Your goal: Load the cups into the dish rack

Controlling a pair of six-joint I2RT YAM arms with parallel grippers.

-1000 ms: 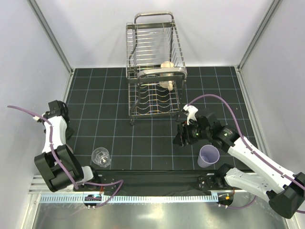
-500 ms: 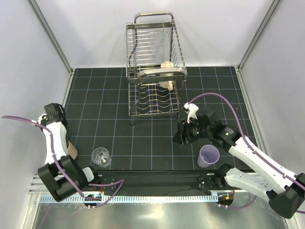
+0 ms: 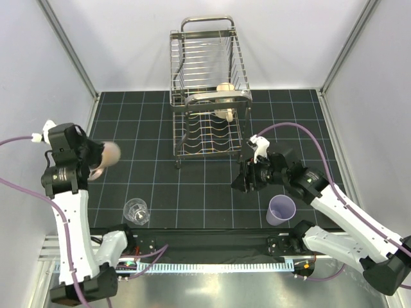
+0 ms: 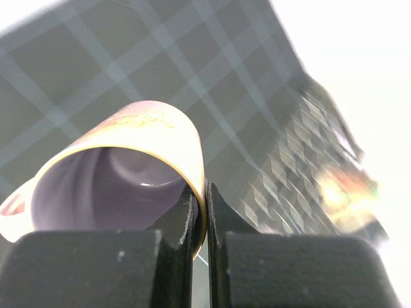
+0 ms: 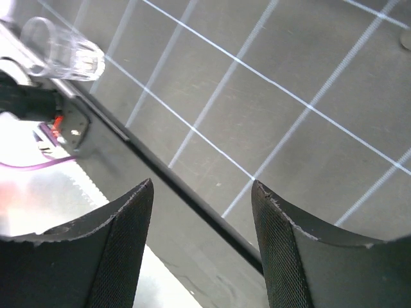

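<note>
Biggest thing first: the black gridded mat (image 3: 192,186) covers the whole work area, and the dish rack (image 3: 209,96) stands upright at the far middle of it, looped handle on top. Up in its wires we can see a tan mug (image 3: 225,90), but we honestly can't tell how it's sitting in there. Next, the arms. The left gripper (image 4: 205,192) is up off the mat on the left side, well away from the rack, and it's clamped on the pinkish-beige mug (image 4: 122,186). The wrist view shows one finger inside the rim and one outside, pinching the wall, with the mug tipped so its mouth faces the camera. From above, that mug is just a blurry blob. The right gripper (image 5: 202,185) hangs over the mat near the front right of the rack, fingers spread apart with nothing between them. Just beside it, toward the near edge, the lavender tumbler (image 3: 281,209) stands upright, mouth up. Over on the near left, the clear glass (image 3: 136,210) also stands upright on the mat, close to the front rail and well apart from everything else.
</note>
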